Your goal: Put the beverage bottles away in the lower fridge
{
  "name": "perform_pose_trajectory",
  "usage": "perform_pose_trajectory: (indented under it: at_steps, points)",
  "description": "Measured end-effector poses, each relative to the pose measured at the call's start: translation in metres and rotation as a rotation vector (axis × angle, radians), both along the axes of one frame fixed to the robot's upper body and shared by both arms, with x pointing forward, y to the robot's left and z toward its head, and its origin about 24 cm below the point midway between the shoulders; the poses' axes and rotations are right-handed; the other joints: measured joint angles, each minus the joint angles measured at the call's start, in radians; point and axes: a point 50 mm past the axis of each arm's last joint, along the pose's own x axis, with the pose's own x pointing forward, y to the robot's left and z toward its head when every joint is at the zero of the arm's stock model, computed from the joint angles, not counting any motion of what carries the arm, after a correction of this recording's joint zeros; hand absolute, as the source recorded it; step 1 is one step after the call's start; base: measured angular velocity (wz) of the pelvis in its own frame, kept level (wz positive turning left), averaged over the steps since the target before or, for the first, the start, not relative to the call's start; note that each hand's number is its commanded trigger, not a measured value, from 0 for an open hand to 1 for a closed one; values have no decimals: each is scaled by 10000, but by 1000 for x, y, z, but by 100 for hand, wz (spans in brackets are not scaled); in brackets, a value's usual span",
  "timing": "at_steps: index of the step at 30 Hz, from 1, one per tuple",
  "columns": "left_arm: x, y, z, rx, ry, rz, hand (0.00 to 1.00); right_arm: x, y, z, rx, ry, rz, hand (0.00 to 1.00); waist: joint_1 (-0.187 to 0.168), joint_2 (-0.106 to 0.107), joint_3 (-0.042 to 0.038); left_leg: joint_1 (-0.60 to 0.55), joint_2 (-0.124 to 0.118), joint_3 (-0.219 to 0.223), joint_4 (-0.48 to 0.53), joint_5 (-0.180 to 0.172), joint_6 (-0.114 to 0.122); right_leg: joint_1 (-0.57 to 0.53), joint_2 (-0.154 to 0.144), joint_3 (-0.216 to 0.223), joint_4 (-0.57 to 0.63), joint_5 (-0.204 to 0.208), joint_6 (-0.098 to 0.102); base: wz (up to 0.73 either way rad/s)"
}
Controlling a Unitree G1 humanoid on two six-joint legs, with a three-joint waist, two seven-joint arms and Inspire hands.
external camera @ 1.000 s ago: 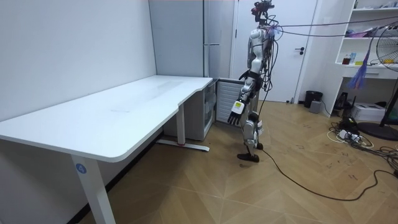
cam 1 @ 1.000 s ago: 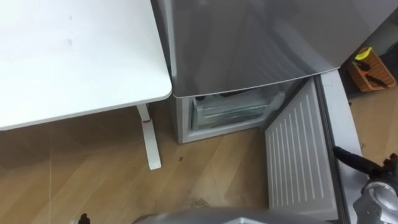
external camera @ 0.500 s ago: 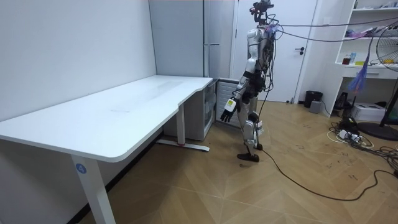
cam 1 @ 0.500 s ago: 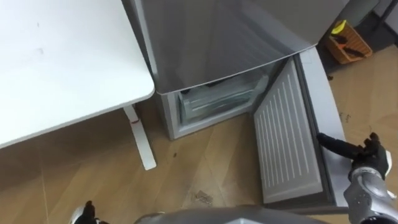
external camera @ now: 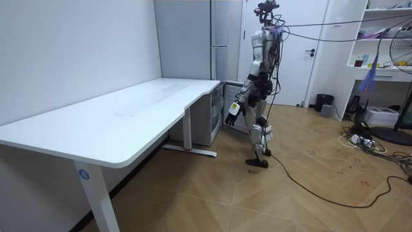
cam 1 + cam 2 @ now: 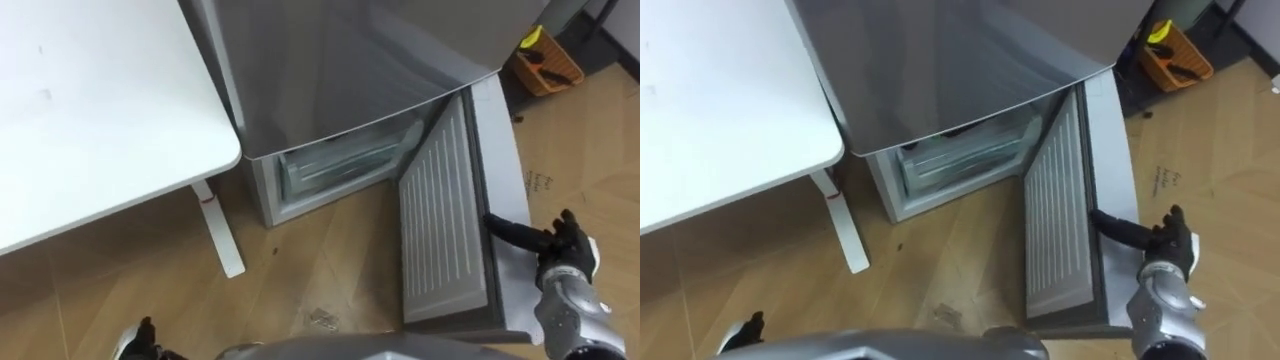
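Robot stands on the wood floor [image 6: 300, 260] in front of the grey fridge [image 6: 350, 60], on the room view's right of its swung-out lower door [image 6: 440, 230]. The white tabletop [image 6: 90, 110] is on the robot's left, its edge close beside the fridge's side.

Lower fridge compartment [image 6: 340, 170]: open. A clear drawer [image 6: 335, 172] is visible inside, but its contents cannot be made out. The lower door is swung wide towards the robot's right, ribbed white inner face up towards the camera.

Right hand [image 6: 562, 250]: comes in from the lower right. Its fingers [image 6: 510, 231] are straight and released, grasping nothing, and only the thumb points across the door's top edge. The thumb's tip lies over that edge; contact cannot be confirmed.

Left hand [image 6: 133, 345]: low at the lower left, over the floor and well apart from the fridge. It is open.

An orange basket [image 6: 547, 62] sits on the floor beyond the fridge, to the right.
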Motion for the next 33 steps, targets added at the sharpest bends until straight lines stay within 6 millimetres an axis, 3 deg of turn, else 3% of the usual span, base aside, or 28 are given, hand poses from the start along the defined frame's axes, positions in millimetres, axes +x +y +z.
perform_pose_trajectory:
  at_steps: [3,4,5,6,7,9,11,13,16,18,21,23,30,33]
  points:
    - [13,-10,-2,-155,-30,-651,0,8,20,-2,1067,-272,375,0,242,-27,17,-25,20,-14,6,0,-1,-56,-1,-146,31,24,-34,-15]
    - [21,-15,-3,-193,-10,-1009,0,17,36,1,1300,-402,1152,0,656,-55,15,-86,54,-13,14,3,-6,-225,72,-135,42,156,-92,-80]
    - [31,-19,-3,-173,-10,-1502,0,31,60,8,1437,-602,2422,0,1155,-89,28,-215,188,-86,57,13,-33,-442,131,-282,28,357,-213,-92]
    - [35,-20,-3,-173,0,-1667,0,37,74,11,1632,-691,3046,0,1303,-105,41,-297,231,-166,63,26,-56,-530,120,-484,14,450,-276,-90]
    - [44,-23,-3,-145,96,-1994,0,48,102,21,2118,-961,3950,0,1605,-153,46,-428,312,-424,121,53,-117,-651,154,-886,-15,599,-421,-53]
    - [54,-25,-2,-14,241,-2476,0,63,142,37,2862,-1589,5385,0,1711,-115,73,-568,361,-835,169,63,-227,-693,227,-1141,-106,676,-546,-16]
    - [64,-25,-1,205,445,-2897,0,89,212,76,4247,-3367,9066,0,2117,-106,90,-634,386,-980,171,152,-387,-705,313,-1292,-167,652,-704,15]
    - [71,-26,1,384,374,-3199,0,101,263,107,5353,-4333,11297,0,2266,-121,99,-843,459,-1169,178,283,-500,-680,336,-1665,-361,674,-812,58]
    - [71,-31,0,440,603,-3424,0,101,296,131,6662,-5372,13002,0,2596,-66,157,-1221,490,-1447,183,566,-610,-629,281,-2335,-575,693,-878,73]
    - [66,-38,-3,347,849,-3583,0,100,302,135,7234,-5525,13425,0,2845,-40,173,-1234,479,-1453,172,682,-621,-551,233,-2570,-656,680,-863,60]
    - [53,-46,-7,112,1205,-3520,0,94,301,126,7629,-5100,14060,0,3120,24,206,-1251,413,-1500,166,740,-595,-405,131,-2766,-668,589,-771,39]
    - [51,-49,-8,-24,1286,-3485,0,94,292,115,7563,-4472,14223,0,3116,10,209,-1318,337,-1632,120,751,-562,-369,65,-2869,-662,549,-705,24]
    - [56,-48,-7,57,1097,-3430,0,94,286,111,7072,-4248,14721,0,2848,-110,166,-1364,317,-1641,114,735,-529,-369,48,-2872,-657,535,-677,5]
    - [55,-47,-7,28,1095,-3369,0,90,269,97,6232,-3807,14585,0,2759,-79,180,-1257,316,-1598,70,735,-529,-240,34,-2863,-661,507,-630,11]
